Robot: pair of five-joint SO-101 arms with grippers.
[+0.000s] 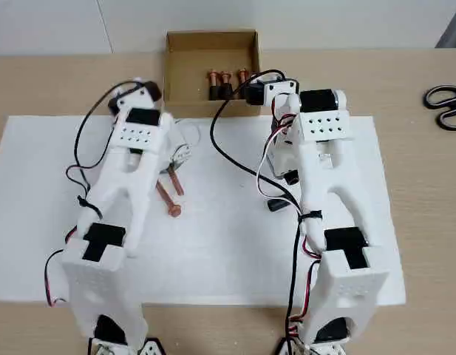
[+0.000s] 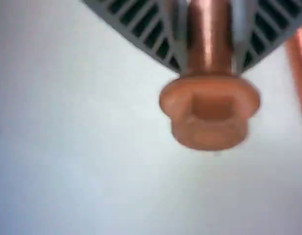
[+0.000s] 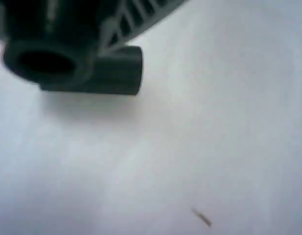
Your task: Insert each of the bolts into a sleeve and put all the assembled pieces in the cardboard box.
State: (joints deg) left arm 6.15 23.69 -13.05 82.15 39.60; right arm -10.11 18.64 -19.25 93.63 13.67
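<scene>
Your left gripper [image 2: 208,68] is clamped on a copper bolt [image 2: 209,112]. Its ribbed grey fingers [image 2: 126,19] press either side of the shaft, and the flanged head juts out past the tips, low over the white sheet [image 1: 228,251]. A loose bolt [image 1: 168,200] lies on the sheet just beside it, on the near side, its head pointing toward you.

To the right, your right gripper [image 1: 290,171] is down at the sheet, far and right of centre. In its wrist view a black sleeve [image 3: 72,66] sits at the fingertips with a ribbed finger lying over it and its open bore showing. The jaws look closed on it, though only part of the grip is visible. A spare sleeve [image 1: 276,205] rests on the sheet just near of that gripper, close to the arm's black cable.

At the far edge of the table [image 1: 35,81], between the two arms, the cardboard box [image 1: 176,59] stands open. Three assembled pieces [image 1: 226,83] stand in a row in its right half, copper heads up and black sleeves below. The held bolt and held sleeve are both well short of the box, with the two arms apart on either side of the sheet's middle.

A pair of scissors [image 1: 446,105] lies on the bare table at the far right, off the sheet.
</scene>
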